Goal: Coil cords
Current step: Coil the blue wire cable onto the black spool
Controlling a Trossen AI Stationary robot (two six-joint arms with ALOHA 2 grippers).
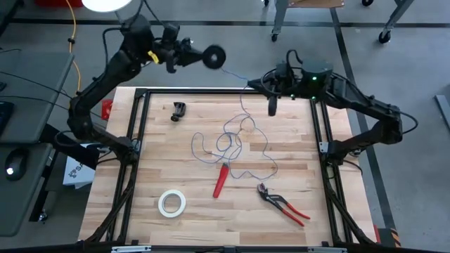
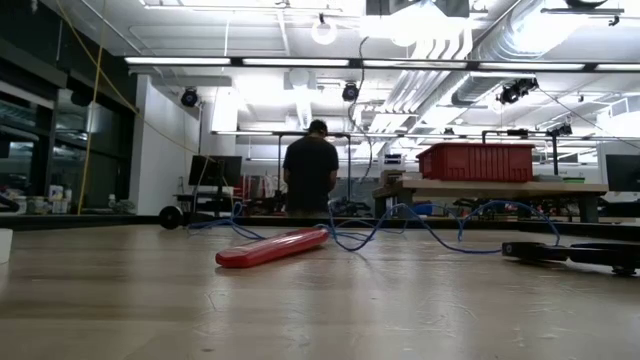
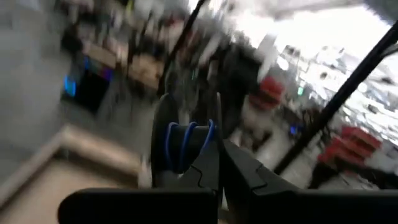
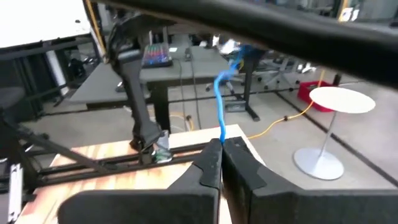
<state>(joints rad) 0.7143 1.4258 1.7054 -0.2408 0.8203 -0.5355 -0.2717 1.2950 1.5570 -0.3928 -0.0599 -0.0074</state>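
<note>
Left hand: the left hand [image 3: 219, 163] is held up just beyond the far edge of the bench [image 1: 140, 218], a little left of centre, clenched on the spool [image 1: 214, 57], a small black round reel; turns of blue wire are seen on the spool in the left wrist view.
Right hand: the right hand [image 1: 272, 107] is placed over the far edge of the bench, right of centre, its fingers pressed together on the wire [image 4: 220, 112], which rises from between the fingertips.
Wire: a thin blue-violet strand is run from the spool across to the right hand; the rest is left in loose loops on the middle of the bench.
Other items on the bench: a red-handled tool [image 1: 221, 180] is laid just beside the loops, red-handled pliers [image 1: 283, 204] to its right, a white tape roll [image 1: 171, 203] near the front, a small black clip [image 1: 178, 111] near the far left.
Room: a person [image 2: 310, 168] is seen standing well behind the bench.
</note>
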